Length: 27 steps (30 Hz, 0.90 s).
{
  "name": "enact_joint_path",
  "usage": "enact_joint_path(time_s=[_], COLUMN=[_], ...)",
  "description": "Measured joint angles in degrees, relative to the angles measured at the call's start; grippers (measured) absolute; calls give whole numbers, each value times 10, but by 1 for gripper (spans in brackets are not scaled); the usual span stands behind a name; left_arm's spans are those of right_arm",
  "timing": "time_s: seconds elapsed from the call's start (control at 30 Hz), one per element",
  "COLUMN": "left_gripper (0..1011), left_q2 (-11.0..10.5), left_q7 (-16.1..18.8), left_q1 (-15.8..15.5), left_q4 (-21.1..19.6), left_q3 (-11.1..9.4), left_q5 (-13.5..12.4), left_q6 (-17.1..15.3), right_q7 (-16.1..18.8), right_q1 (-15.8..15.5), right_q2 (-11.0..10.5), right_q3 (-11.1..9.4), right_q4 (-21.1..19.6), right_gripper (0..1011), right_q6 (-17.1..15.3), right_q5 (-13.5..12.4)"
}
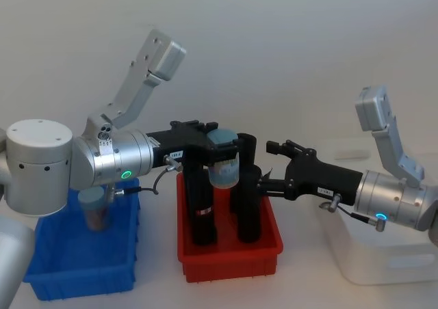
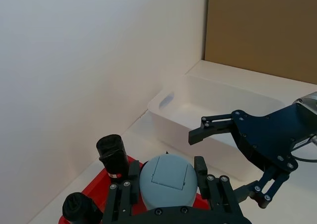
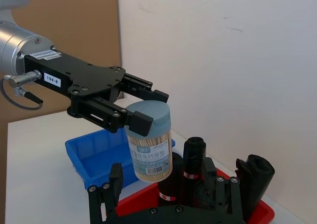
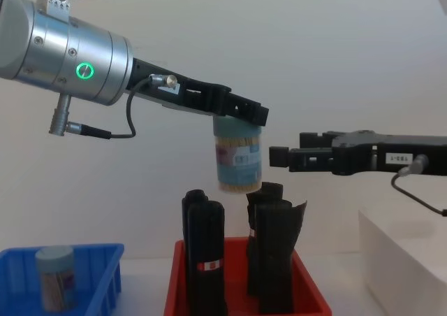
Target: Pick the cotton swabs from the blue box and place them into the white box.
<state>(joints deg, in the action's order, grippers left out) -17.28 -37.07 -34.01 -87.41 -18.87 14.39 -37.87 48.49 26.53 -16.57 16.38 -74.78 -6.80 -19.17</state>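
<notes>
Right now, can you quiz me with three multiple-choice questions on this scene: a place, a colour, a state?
1. The left gripper holds a cotton swab tub. The tub is: A. in the air above the red bin B. lying inside it C. on the floor
2. The black rolls stand in a bin that is: A. blue B. red C. white
3. The right gripper is: A. shut on a tub B. shut on a roll C. open, empty
A, it hangs over the rolls; B, red walls surround them; C, it stands open around nothing.

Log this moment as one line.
left gripper: shut on cotton swab tub, above red bin | right gripper: open, beside it | blue box: second tub inside | white box: below right arm
</notes>
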Motion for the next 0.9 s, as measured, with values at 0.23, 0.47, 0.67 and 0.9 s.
enact_joint_path(time_s=[0.23,0.47,0.67,0.9], left_gripper=[669,669,669,669], left_q2=[0,0,0,0], left_q7=[0,0,0,0], left_q1=[0,0,0,0], left_q4=[0,0,0,0], left_q3=[0,0,0,0], left_q5=[0,0,0,0], left_q6=[0,0,0,0], right_q7=[8,17,29,45], right_q1=[17,35,50,66], right_q2=[10,19,26,35], right_q3=[7,14,19,25], right_q4=[24,52,78,109], right_gripper=[1002,1002,1002,1002], right_q6=[3,7,12,19], right_q5=[3,7,10,13])
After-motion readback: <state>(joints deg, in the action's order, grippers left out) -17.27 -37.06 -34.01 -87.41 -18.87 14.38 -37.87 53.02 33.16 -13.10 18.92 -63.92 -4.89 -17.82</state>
